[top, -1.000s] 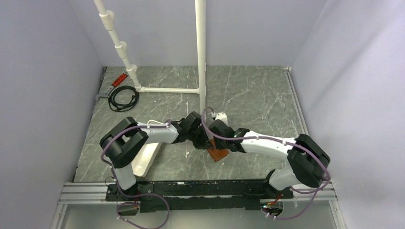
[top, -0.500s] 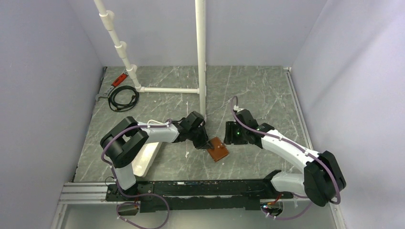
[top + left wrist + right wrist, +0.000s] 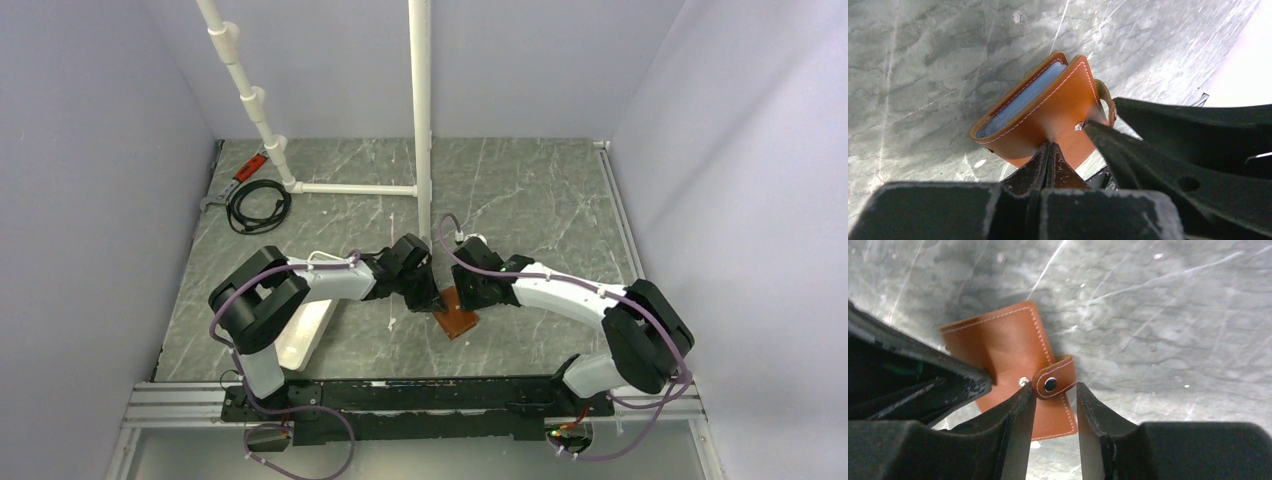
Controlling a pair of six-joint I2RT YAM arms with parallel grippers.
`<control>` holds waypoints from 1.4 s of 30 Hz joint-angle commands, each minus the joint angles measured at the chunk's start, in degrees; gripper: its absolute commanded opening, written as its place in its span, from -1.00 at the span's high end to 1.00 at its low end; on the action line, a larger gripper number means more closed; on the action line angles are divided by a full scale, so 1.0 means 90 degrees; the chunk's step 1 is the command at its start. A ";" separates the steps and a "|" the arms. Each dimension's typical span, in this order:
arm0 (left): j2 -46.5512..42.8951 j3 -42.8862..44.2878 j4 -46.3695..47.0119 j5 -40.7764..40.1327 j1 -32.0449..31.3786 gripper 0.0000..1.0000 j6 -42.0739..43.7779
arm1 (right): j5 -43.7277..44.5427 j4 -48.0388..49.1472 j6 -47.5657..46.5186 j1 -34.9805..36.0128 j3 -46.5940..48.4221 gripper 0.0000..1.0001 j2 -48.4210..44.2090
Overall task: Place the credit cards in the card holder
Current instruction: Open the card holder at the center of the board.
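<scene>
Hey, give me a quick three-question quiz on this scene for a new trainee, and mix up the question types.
1. True or false: the card holder lies spread open flat, pockets facing up.
2. What sits between the fingers of the right gripper? A: the strap tab with its snap. B: a loose card. C: nothing at all.
3. Fill in: in the left wrist view, the edge of a ____ card peeks out of the folded holder.

Key: 1 false, it is folded over. 2 A. 3 light blue.
</scene>
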 commanded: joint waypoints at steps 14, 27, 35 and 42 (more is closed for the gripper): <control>-0.0729 -0.0080 -0.1029 -0.1641 -0.0232 -0.03 0.1870 | 0.0549 -0.0184 0.0493 -0.0301 0.0051 1.00 -0.1079; -0.1252 0.0215 -0.1208 -0.1001 -0.0307 -0.99 0.1335 | -0.2509 0.0941 0.1774 -0.1079 -0.0638 1.00 -0.2140; -0.1700 0.0279 -0.1323 -0.1744 -0.0557 -0.96 0.0144 | -0.2428 0.1269 0.2249 -0.1066 -0.0928 1.00 -0.2464; -0.0992 0.1003 -0.2129 -0.1770 -0.0587 -0.63 0.0420 | -0.2369 0.1265 0.2349 -0.1060 -0.0867 1.00 -0.2658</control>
